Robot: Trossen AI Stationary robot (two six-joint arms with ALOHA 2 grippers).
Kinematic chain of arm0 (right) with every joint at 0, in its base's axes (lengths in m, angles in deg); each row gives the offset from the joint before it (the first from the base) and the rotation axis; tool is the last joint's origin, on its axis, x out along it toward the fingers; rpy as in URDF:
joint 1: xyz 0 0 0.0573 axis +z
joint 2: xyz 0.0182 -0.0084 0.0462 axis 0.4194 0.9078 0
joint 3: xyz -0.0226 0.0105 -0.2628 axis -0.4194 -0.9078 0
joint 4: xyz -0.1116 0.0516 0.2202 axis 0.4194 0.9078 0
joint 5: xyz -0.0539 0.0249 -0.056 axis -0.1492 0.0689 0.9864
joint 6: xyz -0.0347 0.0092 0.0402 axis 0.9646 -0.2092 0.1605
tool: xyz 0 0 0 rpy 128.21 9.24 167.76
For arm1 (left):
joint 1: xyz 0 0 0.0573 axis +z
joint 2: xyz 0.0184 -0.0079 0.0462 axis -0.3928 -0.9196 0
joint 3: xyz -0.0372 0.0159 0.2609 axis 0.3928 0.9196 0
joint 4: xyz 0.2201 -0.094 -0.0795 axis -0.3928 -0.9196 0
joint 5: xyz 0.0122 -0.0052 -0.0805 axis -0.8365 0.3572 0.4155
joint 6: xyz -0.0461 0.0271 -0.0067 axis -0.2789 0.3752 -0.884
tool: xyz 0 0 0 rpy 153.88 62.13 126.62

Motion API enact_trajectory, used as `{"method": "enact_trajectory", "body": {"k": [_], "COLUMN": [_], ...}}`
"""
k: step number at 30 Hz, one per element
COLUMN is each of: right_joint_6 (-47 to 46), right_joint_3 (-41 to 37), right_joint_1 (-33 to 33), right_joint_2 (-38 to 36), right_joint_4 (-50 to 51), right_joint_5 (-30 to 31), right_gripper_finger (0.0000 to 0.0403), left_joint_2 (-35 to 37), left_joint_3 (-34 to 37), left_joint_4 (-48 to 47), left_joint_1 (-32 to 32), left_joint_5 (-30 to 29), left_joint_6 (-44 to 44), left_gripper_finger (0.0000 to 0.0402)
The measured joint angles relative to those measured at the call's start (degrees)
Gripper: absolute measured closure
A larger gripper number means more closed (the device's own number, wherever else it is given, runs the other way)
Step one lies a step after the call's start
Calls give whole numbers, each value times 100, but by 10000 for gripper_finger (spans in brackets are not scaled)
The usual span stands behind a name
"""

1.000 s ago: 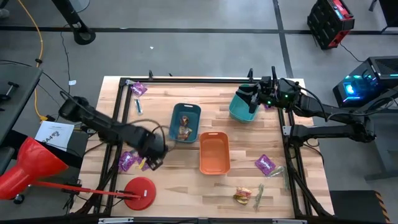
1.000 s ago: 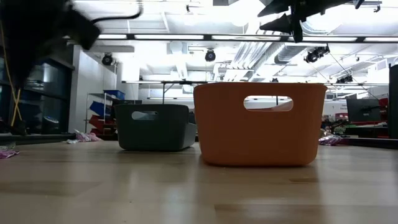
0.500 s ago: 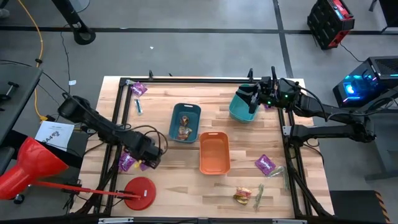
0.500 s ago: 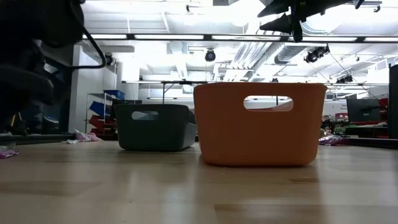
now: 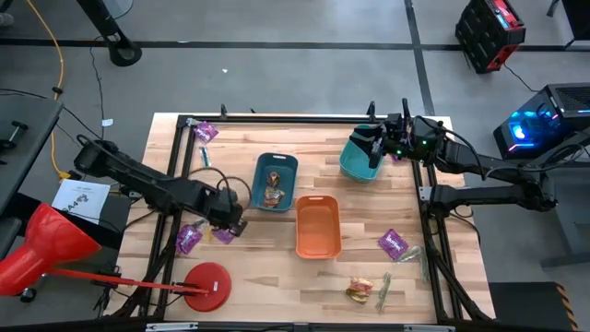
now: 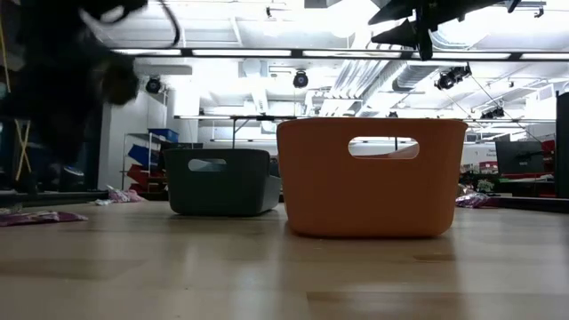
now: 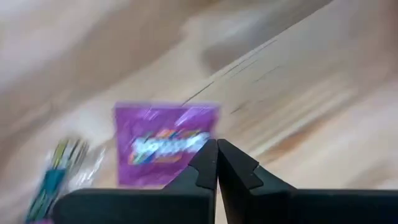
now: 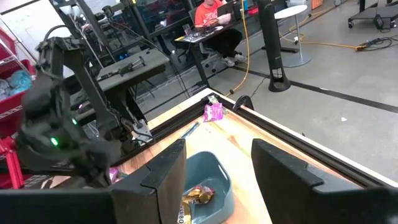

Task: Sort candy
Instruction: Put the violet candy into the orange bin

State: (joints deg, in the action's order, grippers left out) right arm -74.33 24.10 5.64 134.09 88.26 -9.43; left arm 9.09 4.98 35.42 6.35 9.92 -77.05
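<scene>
Left tool (image 5: 230, 224): clenched, empty, above purple packet (image 7: 163, 142) on tabletop (image 5: 350, 198)
Right tool (image 5: 376, 148): released, over teal bin (image 5: 355, 164)

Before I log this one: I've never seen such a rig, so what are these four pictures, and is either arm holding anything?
Two dark robot arms work at a wooden table, sorting candy. One camera looks straight down, one sits at table height, and one rides on each wrist. From above, the left gripper hangs over purple packets near the table's left edge; its wrist camera shows its fingers shut together with nothing between them, a purple packet lying beyond. The right gripper waits open above a teal bin at the far right, holding nothing. A darker bin already has candy in it; the orange bin looks empty. More candy lies loose nearby.
</scene>
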Motion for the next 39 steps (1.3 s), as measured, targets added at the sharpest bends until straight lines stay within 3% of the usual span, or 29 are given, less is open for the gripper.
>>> {"method": "enact_trajectory", "body": {"k": [4,8,14,20,24,32,39], "right_joint_6": [0,0,-1,-42,-44,-74,-153], "right_joint_3": [0,0,0,0,0,0,0], "right_joint_1": [0,0,0,1,2,0,1], "right_joint_2": [1,1,1,1,1,1,4], "right_joint_4": [-9,-2,27,33,40,49,97], "right_joint_5": [0,0,0,2,2,2,2], "right_gripper_finger": [226,226,226,226,226,226,226], "left_joint_2": [285,137,-344,-730,-999,-1741,-2325], "left_joint_3": [-86,81,50,-14,-14,-11,-73], "left_joint_4": [-20,-343,-174,20,9,-8,5], "left_joint_1": [77,19,-129,-276,-375,-398,-391], "left_joint_5": [-112,403,766,731,699,53,254], "left_joint_6": [339,661,1007,1103,1055,879,579], "left_gripper_finger": [394,366,273,169,121,106,106]}}
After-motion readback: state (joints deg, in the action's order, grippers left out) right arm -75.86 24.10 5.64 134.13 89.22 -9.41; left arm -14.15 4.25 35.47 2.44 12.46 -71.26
